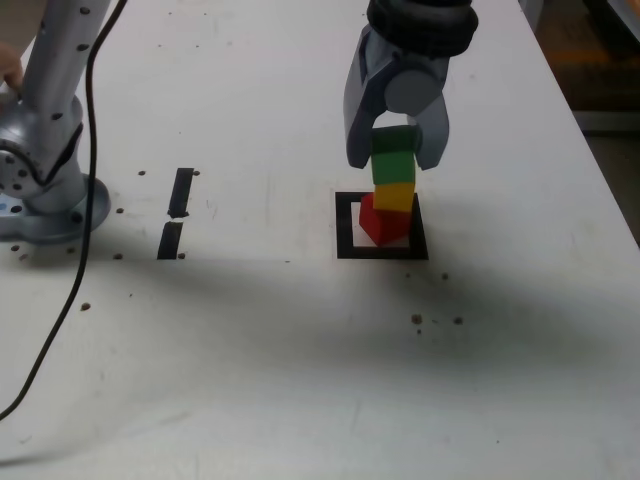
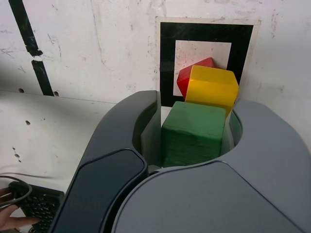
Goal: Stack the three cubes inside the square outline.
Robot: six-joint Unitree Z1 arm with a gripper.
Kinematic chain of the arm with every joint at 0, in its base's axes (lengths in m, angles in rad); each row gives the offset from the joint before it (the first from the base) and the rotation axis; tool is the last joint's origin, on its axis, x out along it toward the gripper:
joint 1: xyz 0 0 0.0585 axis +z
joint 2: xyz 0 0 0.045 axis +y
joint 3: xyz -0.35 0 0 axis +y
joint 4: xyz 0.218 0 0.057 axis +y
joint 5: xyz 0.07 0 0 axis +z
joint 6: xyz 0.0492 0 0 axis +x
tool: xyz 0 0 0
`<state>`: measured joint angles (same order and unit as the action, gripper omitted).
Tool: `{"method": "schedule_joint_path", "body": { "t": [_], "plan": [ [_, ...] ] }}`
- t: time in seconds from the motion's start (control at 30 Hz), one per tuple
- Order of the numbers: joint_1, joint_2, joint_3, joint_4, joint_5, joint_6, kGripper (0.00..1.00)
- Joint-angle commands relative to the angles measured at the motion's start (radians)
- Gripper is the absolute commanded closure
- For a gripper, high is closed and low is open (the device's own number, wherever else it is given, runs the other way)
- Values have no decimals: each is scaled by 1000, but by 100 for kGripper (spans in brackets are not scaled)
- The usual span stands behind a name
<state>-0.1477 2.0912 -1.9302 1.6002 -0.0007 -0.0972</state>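
Observation:
Inside the black square outline (image 1: pixel 346 226) (image 2: pixel 166 63) stands a stack of cubes. The red cube (image 1: pixel 377 222) (image 2: pixel 187 77) is at the bottom, turned at an angle, and the yellow cube (image 1: pixel 395 196) (image 2: pixel 212 87) sits on it. The green cube (image 1: pixel 394 163) (image 2: pixel 194 133) is on top, its underside meeting the yellow one. My gripper (image 1: pixel 396 156) (image 2: pixel 192 127) comes down from above and is shut on the green cube, one finger on each side. The fingers hide the green cube's side faces.
The arm's grey base (image 1: pixel 45 190) and a black cable (image 1: pixel 70 290) are at the exterior view's left. Two short black strips (image 1: pixel 181 190) (image 1: pixel 170 240) lie between the base and the outline. A person's hand (image 2: pixel 9 219) shows at the wrist view's edge. The table's edge (image 1: pixel 600 170) runs along the exterior view's right.

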Motion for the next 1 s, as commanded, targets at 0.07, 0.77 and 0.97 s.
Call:
{"method": "schedule_joint_path", "body": {
  "t": [0.07,0.77,0.97],
  "plan": [
    [-2,-2,-7,9,4,1,44],
    [-3,-71,-11,16,90,-4,17],
    [-3,-177,47,21,147,-24,8]
  ]
}}
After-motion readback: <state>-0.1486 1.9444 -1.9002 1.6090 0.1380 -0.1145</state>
